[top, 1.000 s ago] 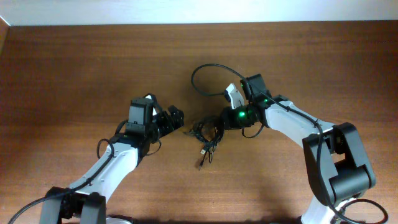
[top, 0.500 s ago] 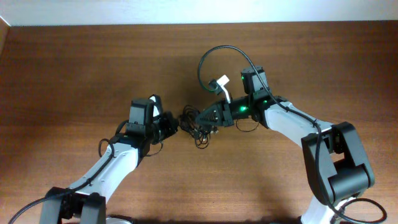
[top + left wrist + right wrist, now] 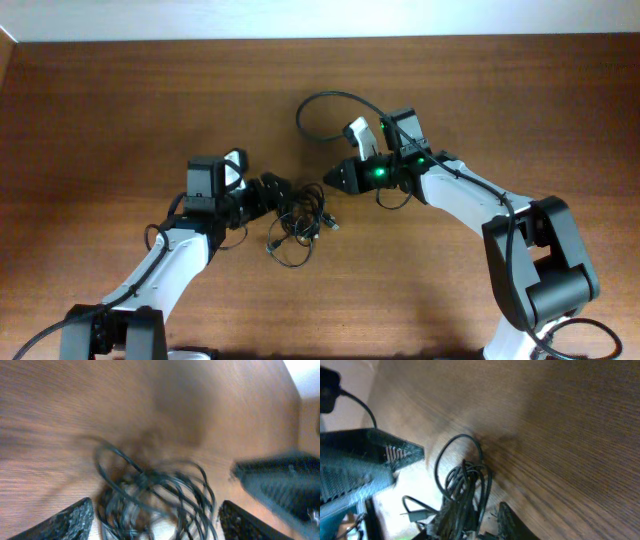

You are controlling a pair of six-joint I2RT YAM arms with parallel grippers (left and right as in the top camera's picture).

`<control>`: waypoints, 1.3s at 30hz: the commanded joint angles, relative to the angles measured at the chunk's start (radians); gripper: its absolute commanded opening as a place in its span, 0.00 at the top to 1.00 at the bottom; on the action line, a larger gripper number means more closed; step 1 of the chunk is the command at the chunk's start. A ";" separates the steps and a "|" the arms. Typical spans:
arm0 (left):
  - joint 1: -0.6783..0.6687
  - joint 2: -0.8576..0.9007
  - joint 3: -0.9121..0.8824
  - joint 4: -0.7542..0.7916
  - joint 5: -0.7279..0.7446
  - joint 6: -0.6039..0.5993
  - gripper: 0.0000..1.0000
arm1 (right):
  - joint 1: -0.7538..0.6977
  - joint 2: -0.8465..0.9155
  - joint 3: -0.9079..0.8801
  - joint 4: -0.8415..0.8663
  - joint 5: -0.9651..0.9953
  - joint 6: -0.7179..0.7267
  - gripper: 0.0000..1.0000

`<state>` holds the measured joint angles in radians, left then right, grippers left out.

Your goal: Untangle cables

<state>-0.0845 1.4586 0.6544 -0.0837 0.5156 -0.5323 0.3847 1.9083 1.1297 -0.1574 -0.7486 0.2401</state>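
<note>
Left claw (image 3: 155, 507) gapes around the tangled cables (image 3: 298, 215), likely to pinch a strand; right claw (image 3: 335, 178) nearby, slightly open

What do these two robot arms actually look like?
The left arm and right arm are built alike: smooth white tube-like links between chunky black joints. Each ends in a black two-finger gripper, the left gripper and right gripper. A green light glows near the right wrist, and a thin black wrist cable loops out from it.
</note>
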 commanded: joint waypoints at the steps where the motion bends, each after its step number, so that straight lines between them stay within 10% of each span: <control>1: -0.003 -0.015 0.001 -0.100 0.181 0.215 0.04 | 0.000 -0.024 0.013 -0.065 0.146 0.004 0.58; 3: -0.046 -0.015 0.001 -0.129 0.170 0.310 0.12 | 0.000 -0.024 0.013 -0.116 0.221 0.004 0.32; 5: -0.156 -0.015 0.001 -0.135 -0.056 0.348 0.46 | 0.000 -0.024 0.013 -0.198 0.262 0.004 0.27; 8: -0.296 -0.015 0.001 -0.127 -0.332 0.347 0.30 | 0.000 -0.024 0.012 -0.298 0.327 0.003 0.27; 9: -0.333 -0.015 0.001 -0.127 -0.420 0.343 0.38 | 0.000 -0.024 0.012 -0.315 0.368 0.004 0.16; 11: -0.346 -0.015 0.001 -0.127 -0.446 0.336 1.00 | 0.000 -0.021 0.009 -0.315 0.369 0.004 0.07; 19: -0.336 -0.563 0.098 -0.344 -0.457 0.341 1.00 | -0.002 -0.029 -0.062 -0.269 0.109 0.003 0.01; 25: -0.338 -0.435 0.098 -0.463 -0.457 0.453 1.00 | -0.102 -0.034 -0.062 -0.148 -0.357 0.001 0.01; 28: -0.339 -0.320 0.098 -0.422 -0.283 0.724 1.00 | -0.101 -0.034 -0.062 -0.126 -0.407 0.005 0.01; 35: -0.338 -0.317 0.098 -0.343 -0.021 0.890 1.00 | 0.011 -0.034 -0.062 -0.107 -0.222 0.309 0.36; 38: -0.338 -0.356 0.098 -0.344 -0.055 0.890 1.00 | 0.067 -0.034 -0.062 -0.123 -0.145 0.397 0.94; 39: -0.338 -0.378 0.098 -0.346 -0.118 0.889 1.00 | 0.065 -0.034 -0.062 -0.131 -0.111 0.396 0.96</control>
<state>-0.4244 1.1419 0.7460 -0.4355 0.4492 0.3367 0.4377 1.8782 1.0710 -0.2749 -0.9611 0.5972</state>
